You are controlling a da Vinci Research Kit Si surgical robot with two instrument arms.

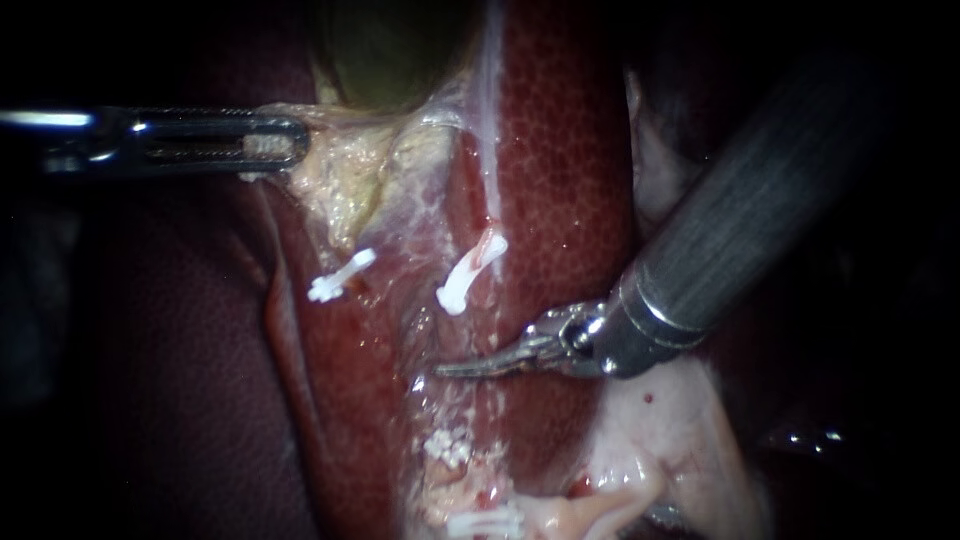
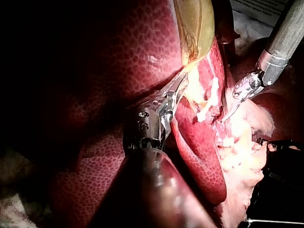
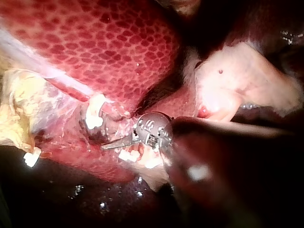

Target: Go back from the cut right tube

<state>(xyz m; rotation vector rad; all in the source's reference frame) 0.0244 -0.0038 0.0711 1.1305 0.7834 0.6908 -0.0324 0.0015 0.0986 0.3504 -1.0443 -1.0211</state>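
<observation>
With the tool of your left instrument [image 1: 283,140] clamped on the yellowish tissue beside the gallbladder [image 1: 390,50] for tension, your right instrument [image 1: 450,369], tool closed and empty, lies just nearer than the cut right tube [image 1: 488,247], free to withdraw.

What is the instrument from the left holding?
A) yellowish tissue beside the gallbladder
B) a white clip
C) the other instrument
A: the left instrument has its jaws shut on the yellowish tissue just beside the gallbladder, while the nearest clip lies apart from it.
</observation>
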